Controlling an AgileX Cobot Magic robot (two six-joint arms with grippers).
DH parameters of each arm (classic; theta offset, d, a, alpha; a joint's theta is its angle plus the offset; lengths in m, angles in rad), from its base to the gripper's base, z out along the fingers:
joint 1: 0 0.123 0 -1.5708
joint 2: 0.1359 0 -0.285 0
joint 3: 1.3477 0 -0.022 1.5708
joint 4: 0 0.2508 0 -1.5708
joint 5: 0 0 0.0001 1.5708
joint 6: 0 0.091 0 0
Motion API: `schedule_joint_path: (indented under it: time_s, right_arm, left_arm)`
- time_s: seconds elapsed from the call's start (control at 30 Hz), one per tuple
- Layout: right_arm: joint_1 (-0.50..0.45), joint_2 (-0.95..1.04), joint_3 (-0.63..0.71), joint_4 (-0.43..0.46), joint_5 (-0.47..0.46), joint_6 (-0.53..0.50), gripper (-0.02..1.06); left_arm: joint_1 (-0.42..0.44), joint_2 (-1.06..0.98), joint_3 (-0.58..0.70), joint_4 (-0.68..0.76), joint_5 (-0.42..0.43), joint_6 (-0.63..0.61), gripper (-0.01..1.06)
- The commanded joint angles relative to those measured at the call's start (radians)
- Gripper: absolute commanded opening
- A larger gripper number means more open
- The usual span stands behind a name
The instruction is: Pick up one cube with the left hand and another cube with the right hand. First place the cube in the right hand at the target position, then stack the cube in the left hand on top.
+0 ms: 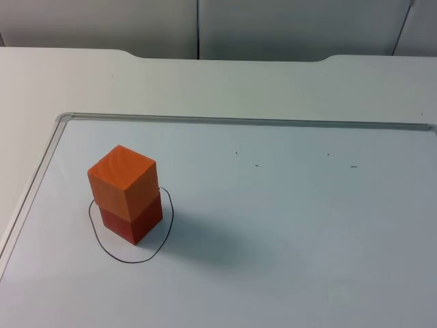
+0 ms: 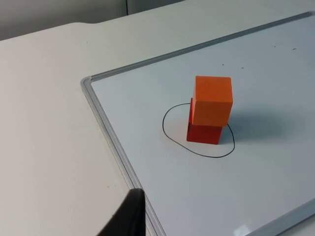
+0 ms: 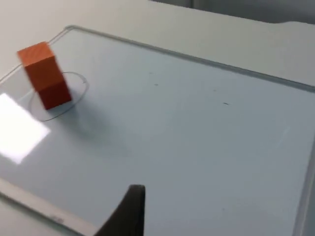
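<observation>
Stacking looks finished to you: orange cube [image 1: 121,178] sits on red cube [image 1: 131,217] inside the drawn circle [image 1: 109,249], at eight o'clock on the whiteboard [image 1: 287,225]; jaw states you cannot tell.

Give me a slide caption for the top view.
Lighter orange cube stacked slightly askew on darker orange cube inside the drawn circle on the whiteboard.

- The orange cube [image 1: 121,179] is covering the top face of the red cube [image 1: 132,219].
- The stack is hiding part of the drawn circle [image 1: 130,260].
- Picture edges are cutting off the whiteboard [image 1: 287,225].
</observation>
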Motion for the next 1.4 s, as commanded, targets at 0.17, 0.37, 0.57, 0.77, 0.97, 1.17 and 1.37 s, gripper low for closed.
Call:
schedule_joint_path:
  time_s: [0.17, 0.37, 0.57, 0.77, 0.97, 1.17, 1.37]
  right_arm:
    - [-0.213, -0.004, 0.009, 0.005, -0.006, -0.006, 1.05]
    - [-0.303, -0.004, 0.009, 0.005, -0.006, -0.006, 1.05]
    - [-0.346, -0.004, 0.009, 0.005, -0.006, -0.006, 1.05]
    - [-0.346, -0.004, 0.009, 0.005, -0.006, -0.006, 1.05]
    - [-0.346, -0.004, 0.009, 0.005, -0.006, -0.006, 1.05]
    - [-0.346, -0.004, 0.009, 0.005, -0.006, -0.006, 1.05]
    - [-0.346, -0.004, 0.009, 0.005, -0.006, -0.006, 1.05]
  left_arm:
    - [0.002, -0.004, 0.006, -0.002, -0.011, 0.000, 1.05]
    - [0.002, -0.004, 0.006, -0.002, -0.011, 0.000, 1.05]
    - [0.002, -0.004, 0.006, -0.002, -0.011, 0.000, 1.05]
    - [0.031, -0.004, 0.006, -0.002, -0.011, 0.000, 1.05]
    - [0.120, -0.004, 0.006, -0.002, -0.011, 0.000, 1.05]
    - [0.206, -0.004, 0.006, -0.002, -0.011, 0.000, 1.05]
    - [0.296, -0.004, 0.006, -0.002, -0.011, 0.000, 1.05]
